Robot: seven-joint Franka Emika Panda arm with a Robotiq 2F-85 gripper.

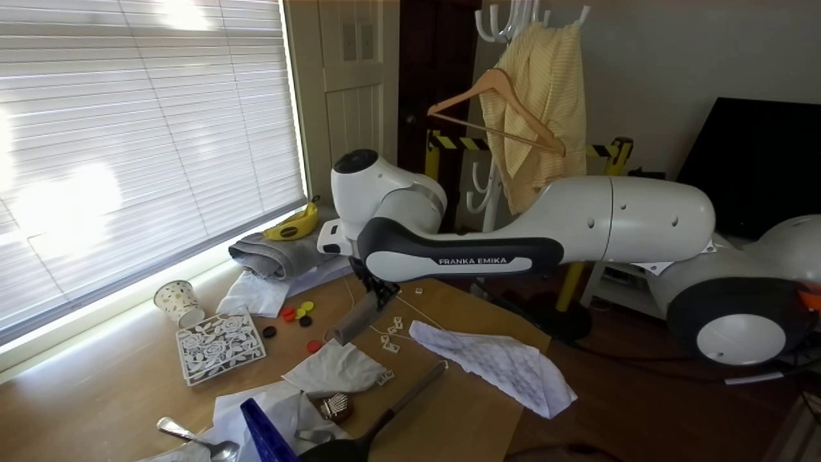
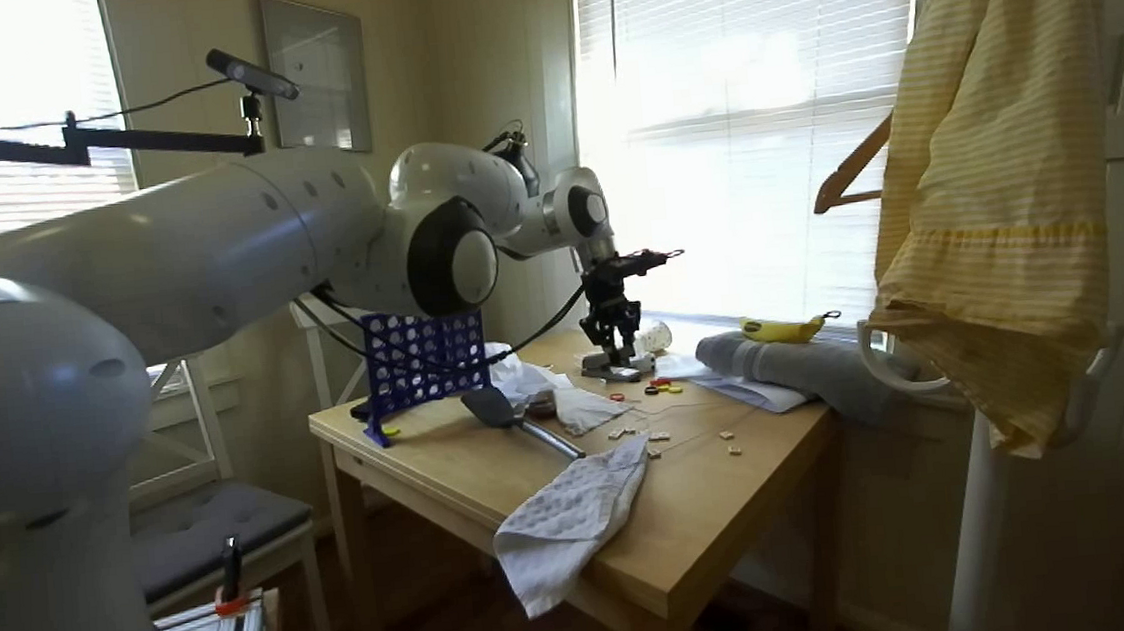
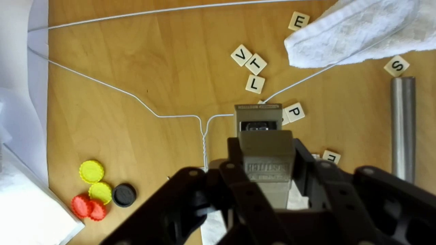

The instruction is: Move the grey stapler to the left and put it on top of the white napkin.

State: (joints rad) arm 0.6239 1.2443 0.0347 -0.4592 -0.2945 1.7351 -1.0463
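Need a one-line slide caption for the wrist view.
Grey stapler gripped between the fingers, with letter tiles and a white cloth on the wooden table.

In an exterior view the grey stapler [image 1: 357,319] is held above the table [image 1: 487,417], upright and roughly level, slanting from far right to near left; the wrist view shows lettering on its top. Just nearer, the white napkin [image 1: 337,369] lies crumpled, its far corner overlapped by the stapler's end; contact cannot be told.
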